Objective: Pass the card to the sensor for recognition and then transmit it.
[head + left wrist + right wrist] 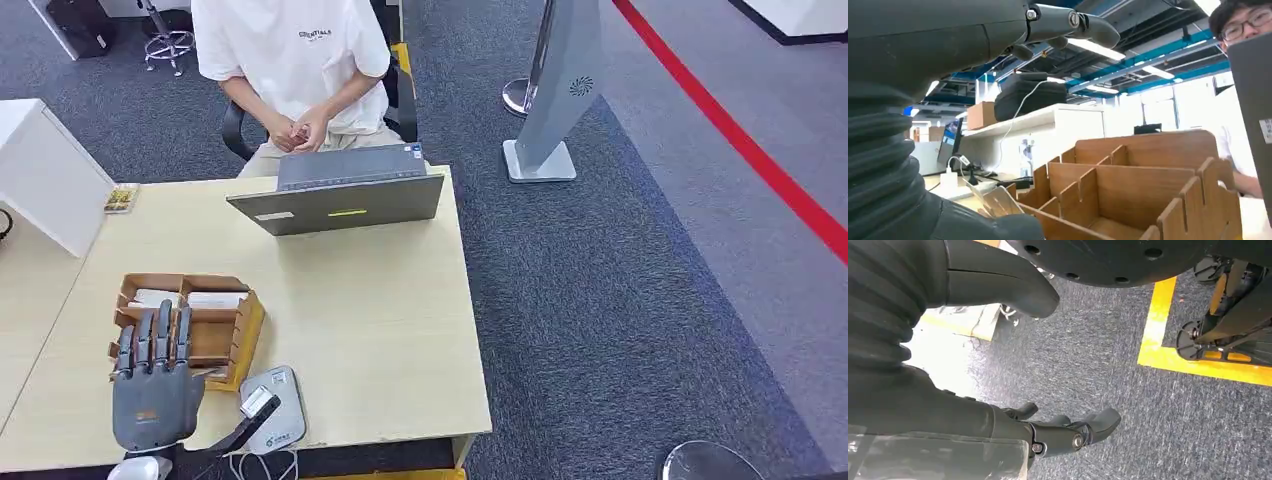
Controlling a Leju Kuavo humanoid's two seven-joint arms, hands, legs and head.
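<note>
we see our left hand (155, 385) at the lower left of the head view, flat above the worktop (380, 320), fingers (160, 335) close together and holding nothing, tips over the near edge of the wooden box (190, 325). white cards (215, 299) lie in the box's far compartments. the sensor (275, 408) sits just right of the hand. a laptop (340, 195) stands before a seated person (295, 70). our right hand (1058, 432) hangs over carpet (1108, 365), fingers loosely curled, empty.
</note>
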